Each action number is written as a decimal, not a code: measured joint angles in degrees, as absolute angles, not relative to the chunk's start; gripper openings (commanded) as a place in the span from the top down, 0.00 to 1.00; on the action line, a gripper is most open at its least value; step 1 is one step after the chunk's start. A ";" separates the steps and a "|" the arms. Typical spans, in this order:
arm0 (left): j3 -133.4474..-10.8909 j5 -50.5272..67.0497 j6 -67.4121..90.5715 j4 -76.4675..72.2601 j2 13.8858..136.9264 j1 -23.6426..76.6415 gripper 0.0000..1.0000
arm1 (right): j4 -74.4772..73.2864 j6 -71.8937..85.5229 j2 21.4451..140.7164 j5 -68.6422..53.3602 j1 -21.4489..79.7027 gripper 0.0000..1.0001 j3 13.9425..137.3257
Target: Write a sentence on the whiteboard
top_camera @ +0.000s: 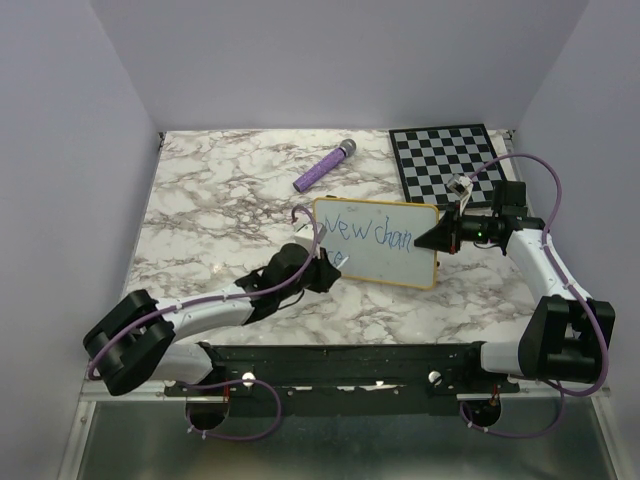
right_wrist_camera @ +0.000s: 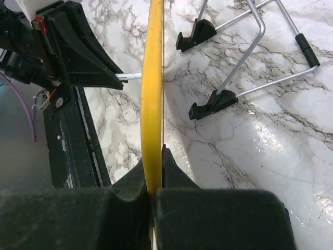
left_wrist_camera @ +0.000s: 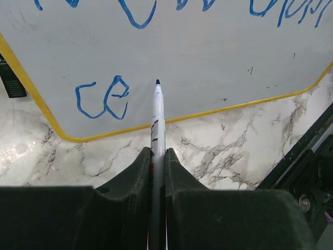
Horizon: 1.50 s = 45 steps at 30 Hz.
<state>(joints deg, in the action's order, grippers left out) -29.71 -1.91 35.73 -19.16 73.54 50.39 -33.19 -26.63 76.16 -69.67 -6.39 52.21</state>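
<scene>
One marker is sitting clenched in the left gripper. Right gripper is pinching the whiteboard by its yellow edge.

Stretching the left arm long from its base at the near left toward the middle, with the elbow raised well above the surface and the wrist angled up and away to the far side. Pinching the left gripper tight on a marker, pressing the fingers against it from both sides, with its tip pointing far beyond them. Bending the right arm up from its base at the near right, running the forearm toward the far side, then turning the wrist left. Holding the right gripper level and pointing left, clamping the right edge of the whiteboard, squeezing its yellow frame between the pads.
</scene>
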 measured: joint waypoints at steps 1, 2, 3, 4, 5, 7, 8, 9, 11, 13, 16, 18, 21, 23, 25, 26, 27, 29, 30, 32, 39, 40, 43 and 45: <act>-29.89 -1.91 35.59 -19.11 73.71 50.39 1.00 | -33.17 -26.63 76.16 -69.67 -6.39 0.99 52.21; -30.11 -1.91 35.53 -19.11 73.89 50.39 1.00 | -33.19 -26.63 76.16 -69.67 -6.37 0.99 52.21; -30.41 -1.91 35.46 -19.07 74.17 50.39 1.00 | -33.17 -26.63 76.16 -69.67 -6.39 0.99 52.21; -30.63 -1.91 35.38 -19.07 74.37 50.39 1.00 | -33.19 -26.63 76.16 -69.69 -6.39 0.99 52.21; -30.94 -1.91 35.33 -18.98 74.70 50.39 1.00 | -33.19 -26.63 76.16 -69.67 -6.39 0.99 52.21; -31.38 -1.91 35.27 -18.79 75.22 50.39 1.00 | -33.17 -26.63 76.16 -69.69 -6.39 0.99 52.21; -31.48 -1.93 35.22 -18.72 75.44 50.39 1.00 | -33.19 -26.63 76.16 -69.67 -6.39 0.99 52.21; -31.55 -1.93 35.18 -18.61 75.72 50.39 1.00 | -33.17 -26.63 76.16 -69.69 -6.39 0.99 52.21; -31.64 -1.93 35.14 -18.24 76.05 50.39 1.00 | -33.19 -26.63 76.16 -69.69 -6.39 0.99 52.21; -31.97 -1.96 35.09 -17.56 76.42 50.39 1.00 | -33.17 -26.63 76.16 -69.69 -6.39 0.99 52.21; -32.40 -1.96 35.03 -17.28 76.62 50.39 1.00 | -33.17 -26.63 76.16 -69.69 -6.39 0.99 52.21; -32.42 -1.96 34.98 -17.21 76.62 50.39 1.00 | -33.17 -26.63 76.16 -69.69 -6.39 0.99 52.21; -32.45 -1.96 34.94 -17.21 76.62 50.39 1.00 | -33.17 -26.63 76.16 -69.69 -6.39 0.99 52.21; -32.45 -1.98 34.94 -17.19 76.62 50.39 1.00 | -33.17 -26.61 76.16 -69.69 -6.39 0.99 52.21; -32.45 -2.00 34.94 -17.19 76.64 50.39 1.00 | -33.17 -26.63 76.16 -69.69 -6.39 0.99 52.21; -32.47 -2.02 34.94 -17.17 76.64 50.37 1.00 | -33.17 -26.63 76.16 -69.69 -6.39 0.99 52.21; -32.47 -2.04 34.94 -17.17 76.64 50.37 1.00 | -33.17 -26.63 76.16 -69.69 -6.39 0.99 52.21; -32.56 -2.22 34.94 -16.99 76.64 50.37 1.00 | -33.17 -26.63 76.16 -69.69 -6.39 0.99 52.21; -32.60 -2.24 34.94 -16.97 76.64 50.33 1.00 | -33.17 -26.63 76.16 -69.69 -6.39 0.99 52.21; -32.69 -2.44 34.94 -16.78 76.64 50.24 1.00 | -33.17 -26.63 76.16 -69.69 -6.39 0.99 52.21; -32.80 -2.70 34.96 -16.25 76.62 49.56 1.00 | -33.15 -26.63 76.16 -69.69 -6.39 0.99 52.21; -32.80 -2.76 34.96 -16.19 76.62 49.50 1.00 | -33.15 -26.63 76.16 -69.69 -6.39 0.99 52.21; -32.80 -2.81 34.96 -16.08 76.62 49.39 1.00 | -33.15 -26.61 76.16 -69.69 -6.39 0.99 52.21; -32.80 -2.81 34.98 -15.99 76.62 49.28 1.00 | -33.15 -26.63 76.16 -69.69 -6.39 0.99 52.21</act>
